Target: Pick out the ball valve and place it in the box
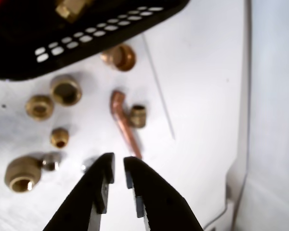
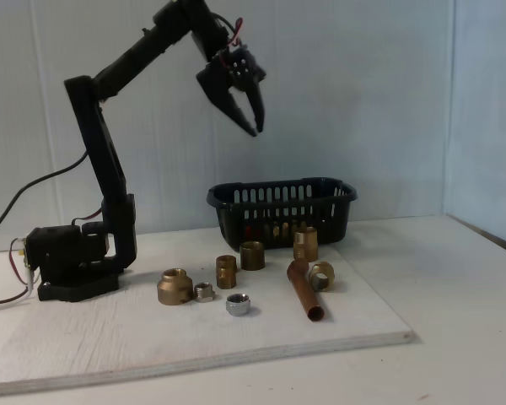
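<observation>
Status: looks essentially done, judging by layout.

Near row on the white board (image 2: 194, 346), fixed view: large brass coupling (image 2: 175, 286) at left, small silver nut (image 2: 204, 292) touching its right side, chrome nut (image 2: 239, 305) a bit nearer and right, copper pipe piece (image 2: 304, 291) running toward the camera at right. Behind those: two brass couplings (image 2: 226, 271) side by side, a brass ring (image 2: 321, 275) just beside the pipe, another brass fitting (image 2: 305, 243) right against the basket front. None of these has a red handle.

Ball valve (image 1: 70, 8): wrist view shows a chunky brass body inside the box (image 1: 19, 57), with a sliver of red at the far-left edge of that view, likely the lever. In the fixed view something red and brass shows through the slots of the box (image 2: 282, 211), too small to confirm. So my read: valve is already in the box, at the far end of the board.

Gripper (image 2: 251, 122) is high above and a little left of the box in the fixed view, well clear of everything. Jaws spread slightly, nothing between them; the wrist view shows a narrow empty gap at the gripper (image 1: 119, 168).

Left: nothing on the valve itself as far as I can judge; only the arm parking, if that counts.
</observation>
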{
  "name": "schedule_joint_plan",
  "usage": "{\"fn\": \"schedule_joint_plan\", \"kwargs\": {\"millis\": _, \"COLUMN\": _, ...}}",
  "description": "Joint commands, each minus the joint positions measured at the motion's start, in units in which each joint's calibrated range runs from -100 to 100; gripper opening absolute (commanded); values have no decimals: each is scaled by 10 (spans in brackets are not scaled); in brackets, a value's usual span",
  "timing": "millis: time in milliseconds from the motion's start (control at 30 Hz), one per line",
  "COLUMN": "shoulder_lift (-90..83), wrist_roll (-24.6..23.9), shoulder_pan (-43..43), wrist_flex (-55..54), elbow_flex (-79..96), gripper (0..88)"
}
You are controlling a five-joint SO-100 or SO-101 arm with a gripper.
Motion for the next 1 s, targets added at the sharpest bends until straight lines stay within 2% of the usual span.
{"fn": "schedule_joint_plan", "kwargs": {"millis": 0, "shoulder_lift": -52, "wrist_roll": 14, "shoulder_pan": -5, "wrist_flex": -21, "elbow_flex": 89, "gripper": 8}}
{"fn": "schedule_joint_plan", "kwargs": {"millis": 367, "shoulder_lift": -371, "wrist_roll": 13, "shoulder_pan": -1, "wrist_flex": -298, "elbow_flex": 517, "gripper": 8}}
{"fn": "schedule_joint_plan", "kwargs": {"millis": 467, "shoulder_lift": -463, "wrist_roll": 13, "shoulder_pan": -5, "wrist_flex": -344, "elbow_flex": 615, "gripper": 8}}
{"fn": "schedule_joint_plan", "kwargs": {"millis": 667, "shoulder_lift": -645, "wrist_roll": 13, "shoulder_pan": -5, "wrist_flex": -394, "elbow_flex": 777, "gripper": 8}}
{"fn": "schedule_joint_plan", "kwargs": {"millis": 967, "shoulder_lift": -860, "wrist_roll": 16, "shoulder_pan": -2, "wrist_flex": -393, "elbow_flex": 936, "gripper": 8}}
